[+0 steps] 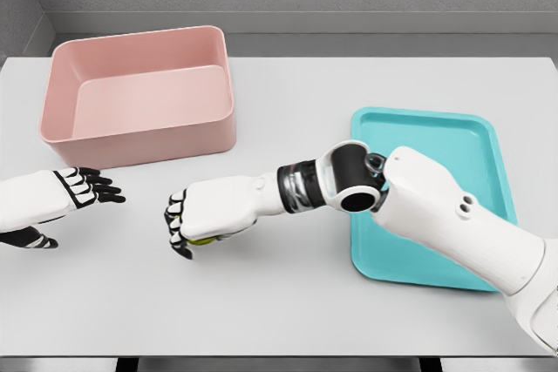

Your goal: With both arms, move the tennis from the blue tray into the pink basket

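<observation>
The right hand [205, 215] reaches out over the middle of the table [288, 302], fingers curled around the tennis ball [202, 240], only a sliver of yellow-green peeking out beneath the palm. The right arm stretches across from the blue tray [488, 141], which sits near the table's right edge. Over by the left edge, the left hand [61, 198] hovers with fingers spread and holding nothing, facing the ball-carrying hand, a gap between them. The pink basket [144, 141] waits at the far left corner, beyond both hands
</observation>
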